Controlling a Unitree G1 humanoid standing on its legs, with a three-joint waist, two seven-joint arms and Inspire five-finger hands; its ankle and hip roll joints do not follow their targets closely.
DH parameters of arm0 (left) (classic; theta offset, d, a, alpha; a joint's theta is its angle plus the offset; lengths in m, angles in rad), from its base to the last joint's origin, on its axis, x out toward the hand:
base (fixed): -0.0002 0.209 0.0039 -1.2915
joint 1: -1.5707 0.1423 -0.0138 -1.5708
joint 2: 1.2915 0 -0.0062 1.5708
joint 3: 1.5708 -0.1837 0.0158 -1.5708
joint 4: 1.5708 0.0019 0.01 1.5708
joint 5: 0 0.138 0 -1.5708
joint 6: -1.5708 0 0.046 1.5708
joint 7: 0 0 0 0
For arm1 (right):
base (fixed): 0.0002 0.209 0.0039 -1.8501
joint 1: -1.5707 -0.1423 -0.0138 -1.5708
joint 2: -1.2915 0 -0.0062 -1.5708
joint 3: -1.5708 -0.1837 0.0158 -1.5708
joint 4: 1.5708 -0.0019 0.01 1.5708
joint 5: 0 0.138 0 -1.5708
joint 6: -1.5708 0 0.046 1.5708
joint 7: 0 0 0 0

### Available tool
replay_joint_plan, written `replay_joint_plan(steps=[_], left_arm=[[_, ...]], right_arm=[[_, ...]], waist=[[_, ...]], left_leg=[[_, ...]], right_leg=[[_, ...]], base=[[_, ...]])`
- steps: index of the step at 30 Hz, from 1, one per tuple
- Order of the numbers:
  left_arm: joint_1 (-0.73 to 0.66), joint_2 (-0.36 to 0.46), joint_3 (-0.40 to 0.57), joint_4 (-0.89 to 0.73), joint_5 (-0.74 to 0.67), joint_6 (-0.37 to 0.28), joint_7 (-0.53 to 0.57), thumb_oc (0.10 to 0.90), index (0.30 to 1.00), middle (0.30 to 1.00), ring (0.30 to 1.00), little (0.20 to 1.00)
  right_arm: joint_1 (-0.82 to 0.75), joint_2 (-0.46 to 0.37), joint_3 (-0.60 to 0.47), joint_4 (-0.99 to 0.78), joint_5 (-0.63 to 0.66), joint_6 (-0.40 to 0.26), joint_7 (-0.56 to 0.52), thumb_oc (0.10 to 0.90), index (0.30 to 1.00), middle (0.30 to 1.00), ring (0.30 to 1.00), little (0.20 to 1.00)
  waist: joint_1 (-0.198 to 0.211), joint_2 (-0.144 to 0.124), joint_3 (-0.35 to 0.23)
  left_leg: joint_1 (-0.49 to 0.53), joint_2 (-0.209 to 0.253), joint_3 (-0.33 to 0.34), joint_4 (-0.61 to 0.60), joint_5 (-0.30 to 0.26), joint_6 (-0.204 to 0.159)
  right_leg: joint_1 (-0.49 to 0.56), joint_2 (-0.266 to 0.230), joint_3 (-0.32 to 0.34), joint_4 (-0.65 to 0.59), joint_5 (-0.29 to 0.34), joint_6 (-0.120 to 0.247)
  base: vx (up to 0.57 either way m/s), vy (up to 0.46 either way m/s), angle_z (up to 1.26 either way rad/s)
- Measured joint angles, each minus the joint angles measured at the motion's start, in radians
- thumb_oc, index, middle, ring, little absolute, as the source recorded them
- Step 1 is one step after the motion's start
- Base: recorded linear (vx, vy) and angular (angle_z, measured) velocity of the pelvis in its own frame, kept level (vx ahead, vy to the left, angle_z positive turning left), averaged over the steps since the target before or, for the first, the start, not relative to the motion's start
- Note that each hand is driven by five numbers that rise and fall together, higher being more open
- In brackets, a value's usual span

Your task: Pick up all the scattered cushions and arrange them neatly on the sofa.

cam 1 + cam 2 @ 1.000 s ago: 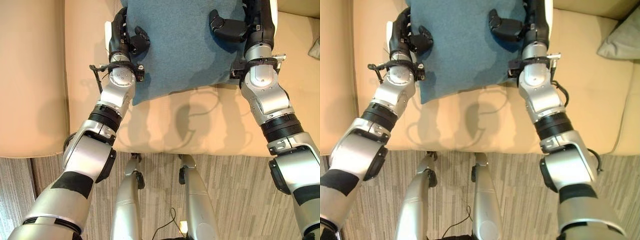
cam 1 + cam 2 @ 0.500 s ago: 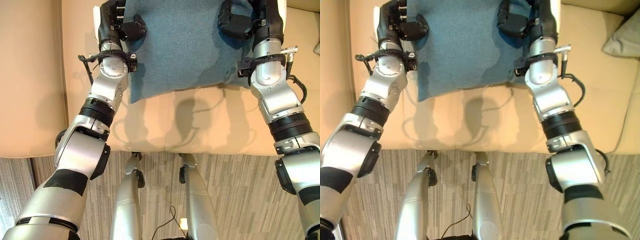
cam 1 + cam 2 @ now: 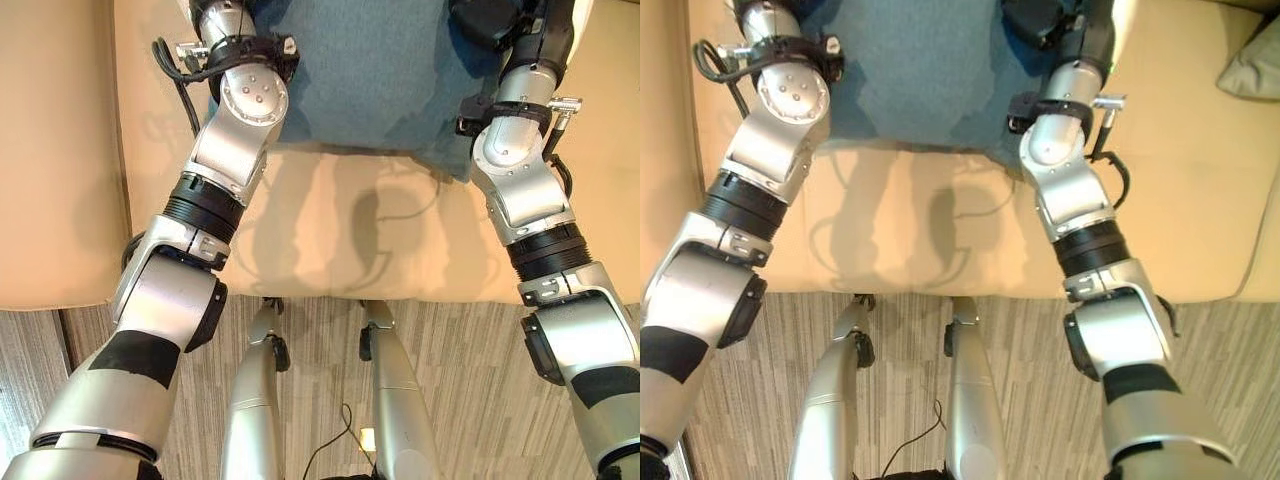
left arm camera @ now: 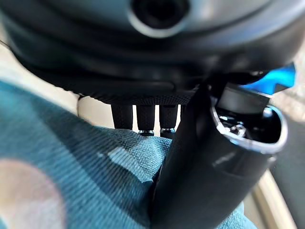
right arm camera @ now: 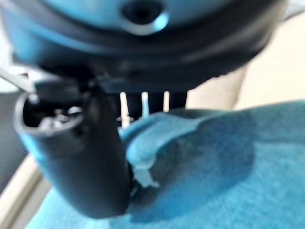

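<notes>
Both arms are stretched forward over the sofa (image 3: 330, 240), and the blue cushion (image 3: 370, 70) sits between them at the far side of the seat, up by the top of the head views. Its near edge hangs just above or on the tan seat, I can't tell which, with a shadow under it.

The left hand (image 4: 200, 167) is clamped on the cushion's left edge. In its wrist view the thumb lies down on the teal fabric, and the fingers (image 4: 143, 117) go behind the edge, so it's a pinch grip on the cloth.

The right hand (image 5: 81, 157) does the same on the other side. Its thumb presses on top of the fabric, which bunches into a little fold right beside it, and the fingers (image 5: 143, 102) show past the cushion edge behind. In the head views that hand (image 3: 490, 20) is a dark shape on the cushion's upper right corner.

There's also a grey cushion (image 3: 1255, 65) poking in at the far right edge of the sofa, well apart from the blue one. Striped grey floor (image 3: 470, 400) in front of the sofa.
</notes>
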Motion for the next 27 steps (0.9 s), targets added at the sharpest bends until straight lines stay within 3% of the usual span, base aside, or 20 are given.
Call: replay_joint_plan(steps=[5, 8, 11, 15, 16, 17, 18, 19, 22, 27], left_arm=[[0.003, -0.024, 0.051, -0.093, 0.036, -0.019, 0.077, 0.4, 0.3, 0.3, 0.3, 0.3], [0.004, -0.077, 0.098, -0.126, -0.044, -0.108, 0.1, 0.4, 0.3, 0.3, 0.3, 0.3], [0.003, -0.101, 0.112, -0.145, -0.085, -0.153, 0.121, 0.4, 0.3, 0.3, 0.3, 0.3], [0.001, -0.098, 0.109, -0.121, -0.086, -0.157, 0.12, 0.4, 0.3, 0.3, 0.3, 0.3], [-0.017, -0.087, 0.082, -0.06, -0.081, -0.16, 0.132, 0.657, 0.686, 0.686, 0.686, 0.686], [-0.034, -0.074, 0.065, 0.0, -0.079, -0.154, 0.142, 0.8, 0.9, 0.9, 0.9, 0.9], [-0.047, -0.07, 0.048, 0.046, -0.079, -0.149, 0.143, 0.8, 0.9, 0.9, 0.9, 0.9], [-0.062, -0.07, 0.034, 0.115, -0.07, -0.142, 0.143, 0.8, 0.9, 0.9, 0.9, 0.9], [-0.103, -0.066, -0.018, 0.325, -0.001, -0.101, 0.162, 0.8, 0.9, 0.9, 0.9, 0.9], [-0.126, -0.088, -0.038, 0.468, 0.002, -0.026, 0.157, 0.8, 0.9, 0.9, 0.9, 0.9]], right_arm=[[0.0, 0.001, -0.039, -0.102, -0.178, 0.001, -0.074, 0.4, 0.3, 0.3, 0.3, 0.3], [-0.005, 0.0, -0.062, -0.142, -0.293, 0.007, -0.119, 0.4, 0.3, 0.3, 0.3, 0.3], [-0.022, 0.0, -0.063, -0.147, -0.351, 0.023, -0.162, 0.4, 0.3, 0.3, 0.3, 0.3], [-0.035, -0.001, -0.049, -0.136, -0.379, 0.037, -0.174, 0.4, 0.3, 0.3, 0.3, 0.3], [-0.046, -0.002, -0.027, -0.106, -0.387, 0.04, -0.186, 0.4, 0.3, 0.3, 0.3, 0.3], [-0.062, -0.001, -0.003, -0.066, -0.387, 0.043, -0.195, 0.4, 0.3, 0.3, 0.3, 0.3], [-0.072, -0.002, 0.012, -0.039, -0.387, 0.047, -0.195, 0.4, 0.3, 0.3, 0.3, 0.3], [-0.087, -0.001, 0.038, 0.002, -0.387, 0.054, -0.194, 0.8, 0.9, 0.9, 0.9, 0.9], [-0.126, 0.003, 0.132, 0.136, -0.385, 0.055, -0.198, 0.8, 0.9, 0.9, 0.9, 0.9], [-0.143, 0.062, 0.148, 0.236, -0.306, 0.074, -0.193, 0.8, 0.9, 0.9, 0.9, 0.9]], waist=[[0.004, 0.003, 0.003], [0.009, 0.003, 0.003], [0.012, 0.003, 0.003], [0.011, 0.003, 0.003], [0.008, 0.003, 0.003], [0.004, 0.003, 0.003], [0.002, 0.003, 0.003], [0.002, 0.003, 0.003], [-0.002, 0.005, 0.002], [-0.017, 0.005, 0.002]], left_leg=[[-0.001, 0.0, -0.001, 0.0, 0.0, 0.0], [0.002, 0.0, -0.001, 0.001, 0.0, 0.0], [0.008, -0.001, -0.001, 0.003, 0.0, 0.0], [0.012, 0.0, 0.003, 0.014, 0.0, 0.0], [0.013, 0.0, 0.004, 0.021, 0.0, 0.0], [0.015, 0.0, 0.005, 0.024, 0.0, 0.0], [0.016, 0.0, 0.006, 0.028, -0.001, 0.0], [0.018, 0.0, 0.01, 0.03, 0.0, 0.001], [0.016, 0.004, 0.019, 0.03, -0.006, 0.005], [0.002, 0.006, 0.028, 0.021, -0.005, 0.005]], right_leg=[[-0.003, -0.001, 0.0, 0.002, 0.0, 0.0], [-0.002, -0.001, 0.0, 0.007, 0.0, 0.0], [-0.002, -0.002, 0.001, 0.018, 0.0, 0.0], [0.0, -0.002, 0.006, 0.026, 0.0, -0.001], [0.001, -0.002, 0.008, 0.03, 0.0, -0.001], [0.002, -0.002, 0.009, 0.035, 0.0, -0.001], [0.003, -0.002, 0.011, 0.037, 0.0, -0.001], [0.003, -0.001, 0.016, 0.038, 0.002, -0.001], [0.008, 0.002, 0.022, 0.007, 0.013, -0.002], [0.008, 0.004, 0.026, -0.04, 0.041, 0.001]], base=[[0.0, 0.0, 0.0], [0.0, 0.0, 0.0], [0.0, 0.0, 0.0], [0.0, 0.001, -0.01], [0.06, 0.03, -0.02], [0.0, 0.0, 0.0], [0.0, 0.0, 0.0], [0.02, -0.015, -0.07], [0.05, -0.01, -0.11], [0.0, -0.008, -0.05]])
